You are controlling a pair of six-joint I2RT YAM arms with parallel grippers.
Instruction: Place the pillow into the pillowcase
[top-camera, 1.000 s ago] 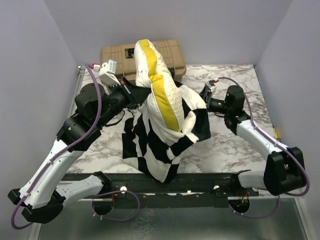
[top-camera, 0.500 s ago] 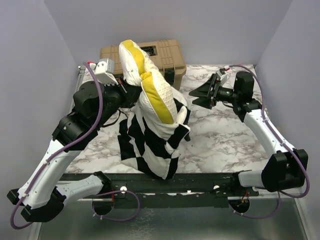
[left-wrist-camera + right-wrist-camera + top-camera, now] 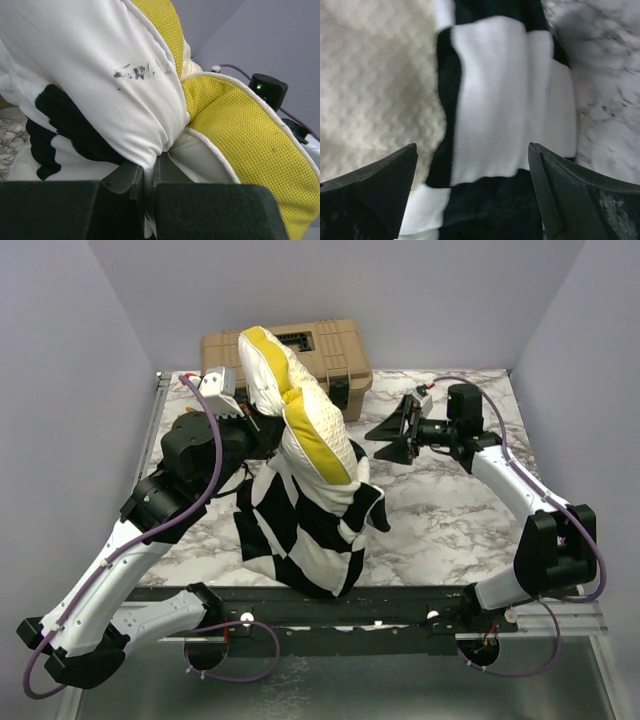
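Note:
The white quilted pillow [image 3: 305, 410] with its yellow edge strip stands upright at mid-table. Its lower part sits in the black-and-cream checked pillowcase [image 3: 300, 530], which hangs bunched toward the front edge. My left gripper [image 3: 258, 430] is at the pillow's left side. In the left wrist view it [image 3: 150, 172] is shut on a pinch of the pillow's [image 3: 125, 75] smooth white fabric. My right gripper [image 3: 385, 435] is open and empty just right of the pillow. In the right wrist view its jaws [image 3: 472, 185] stand wide, facing the pillowcase [image 3: 495, 115] and pillow [image 3: 375, 85].
A tan toolbox [image 3: 335, 345] stands at the back behind the pillow. The marble table [image 3: 460, 510] shows to the right of the fabric. Grey walls close in on both sides and the back.
My right gripper came clear of the pillowcase's right edge, opened a little wider, pulled back right, then came a little toward the pillow. The pillowcase sagged inward. My left gripper shifted the pillow left.

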